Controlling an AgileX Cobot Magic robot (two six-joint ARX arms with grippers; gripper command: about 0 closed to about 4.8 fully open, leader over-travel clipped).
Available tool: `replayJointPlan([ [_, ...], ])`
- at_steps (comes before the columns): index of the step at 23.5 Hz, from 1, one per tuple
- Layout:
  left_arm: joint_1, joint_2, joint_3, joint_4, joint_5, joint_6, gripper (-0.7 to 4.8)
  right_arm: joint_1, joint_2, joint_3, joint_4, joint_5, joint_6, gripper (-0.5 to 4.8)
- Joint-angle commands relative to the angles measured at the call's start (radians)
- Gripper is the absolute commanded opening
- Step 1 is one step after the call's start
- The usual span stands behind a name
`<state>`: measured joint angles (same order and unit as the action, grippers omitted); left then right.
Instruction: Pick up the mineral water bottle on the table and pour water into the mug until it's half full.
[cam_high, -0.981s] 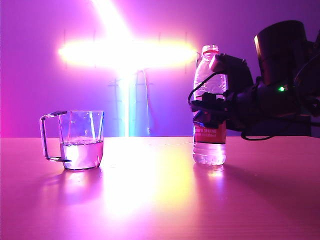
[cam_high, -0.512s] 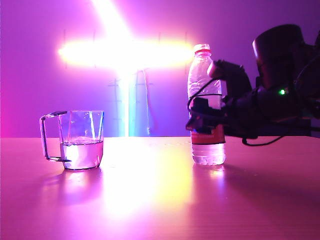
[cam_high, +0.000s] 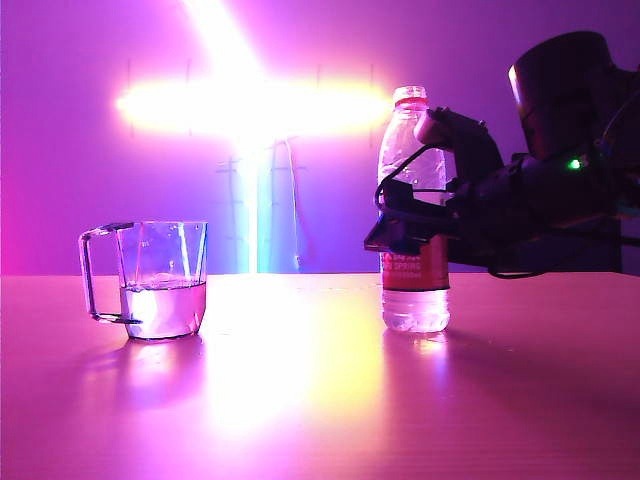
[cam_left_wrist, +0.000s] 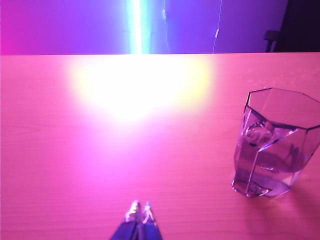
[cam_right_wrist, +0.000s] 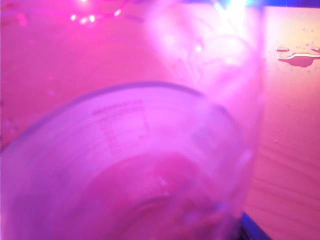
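The mineral water bottle (cam_high: 413, 150) stands upright on the table (cam_high: 300, 400), its red label partly behind my right gripper (cam_high: 388, 230). That gripper is open, its jaws on either side of the bottle at label height, the near finger standing off the plastic. The right wrist view is filled by the blurred bottle (cam_right_wrist: 150, 165), with only a dark sliver of one finger (cam_right_wrist: 252, 231) showing. At the left sits the clear mug (cam_high: 160, 280), water (cam_high: 163, 308) filling its lower part. My left gripper (cam_left_wrist: 140, 210) is shut, low over bare table, with the mug (cam_left_wrist: 275, 145) off to its side.
Water droplets (cam_right_wrist: 300, 56) lie on the table beside the bottle. A bright light cross (cam_high: 250, 105) glares from the back wall and reflects on the tabletop between mug and bottle. The right arm's dark body (cam_high: 560, 170) hangs over the table's right side.
The right gripper's jaws have spread away from the bottle. The bottle has shifted slightly to the left and stands upright on the table. The mug has not moved.
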<state>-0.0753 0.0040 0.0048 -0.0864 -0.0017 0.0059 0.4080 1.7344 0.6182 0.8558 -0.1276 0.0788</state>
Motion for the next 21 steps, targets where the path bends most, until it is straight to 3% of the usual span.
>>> replayJointPlan([
  [1, 0.003, 0.002, 0.004, 0.013, 0.002, -0.003, -0.02, 0.002, -0.026, 0.003, -0.067, -0.005, -0.001, 4.79],
  [12, 0.003, 0.002, 0.004, 0.013, 0.003, -0.003, -0.02, 0.002, -0.048, -0.024, -0.117, -0.05, 0.0, 4.79],
  [21, 0.006, 0.002, 0.004, 0.013, 0.003, -0.003, -0.02, 0.002, -0.269, -0.282, 0.024, 0.022, 0.055, 4.79],
])
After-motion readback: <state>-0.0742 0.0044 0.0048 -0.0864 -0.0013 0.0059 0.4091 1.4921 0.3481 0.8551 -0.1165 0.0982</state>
